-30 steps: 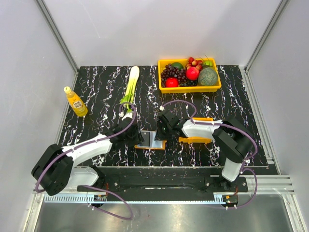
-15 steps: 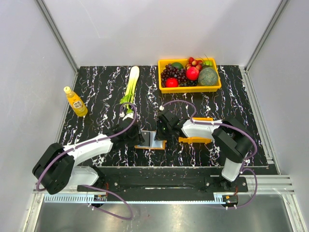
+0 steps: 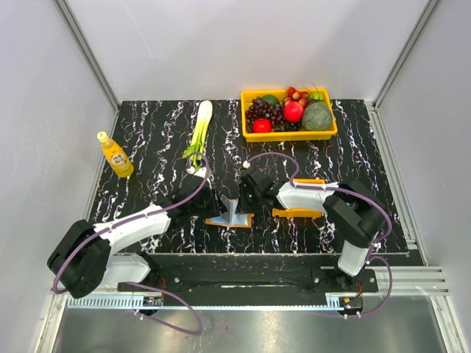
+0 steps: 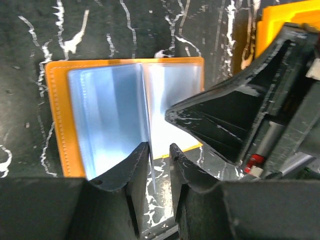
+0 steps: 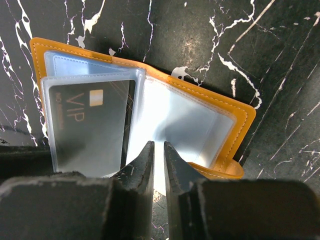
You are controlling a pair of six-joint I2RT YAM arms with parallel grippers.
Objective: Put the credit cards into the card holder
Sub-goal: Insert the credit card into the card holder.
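The orange card holder [image 3: 221, 221] lies open on the table between my two grippers. It also shows in the left wrist view [image 4: 55, 120] and the right wrist view [image 5: 235, 120]. A grey VIP card [image 5: 90, 125] sits inside a clear sleeve on one side. My right gripper [image 3: 245, 202] [image 5: 158, 145] is pinched on a clear sleeve page at the holder's near edge. My left gripper [image 3: 213, 204] [image 4: 159, 147] is slightly open, and an upright sleeve page [image 4: 145, 105] stands by its left finger. No loose credit cards are in view.
A small orange tray [image 3: 298, 213] lies under the right arm. A yellow fruit basket [image 3: 288, 134] stands at the back. A leek [image 3: 199, 129] lies at the back middle and a yellow bottle [image 3: 115, 154] at the left. The right gripper's body [image 4: 240, 115] fills the left wrist view's right side.
My left gripper has moved a little to the right. A clear sleeve page of the holder now stands up between the grippers. The right arm has barely moved.
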